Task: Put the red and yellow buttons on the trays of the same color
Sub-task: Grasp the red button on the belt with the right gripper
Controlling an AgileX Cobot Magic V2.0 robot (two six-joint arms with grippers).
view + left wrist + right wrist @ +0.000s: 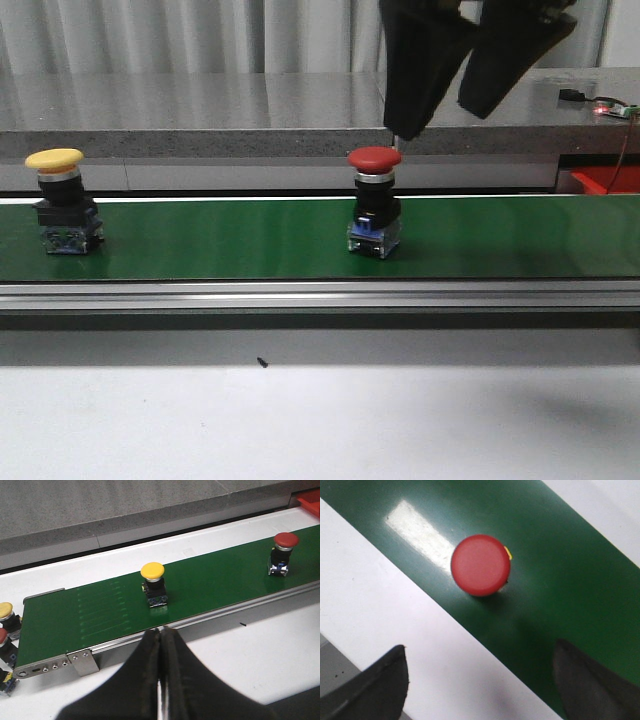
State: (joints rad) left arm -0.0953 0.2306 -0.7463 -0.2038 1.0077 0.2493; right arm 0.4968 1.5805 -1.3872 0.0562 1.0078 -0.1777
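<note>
Now, left to right: the left gripper [161,636] is hanging back before the green belt [230,240], fingers pressed together. The yellow button [62,200] is sitting upright far left on the belt. The red button [374,200] is standing mid-belt, the right gripper [440,115] hovering above, fingers spread wide. The red tray [605,180] is peeking in at far right, contents unclear.

red buttons [285,540]: 2 | yellow buttons [152,571]: 2 | green belt [100,615]: 1

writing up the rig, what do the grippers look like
Both are plain matte black. The right gripper has two broad fingers tapering to narrow tips. The left gripper has the same wedge-shaped fingers, a thin pale strip between them. No markings or cables show.
</note>
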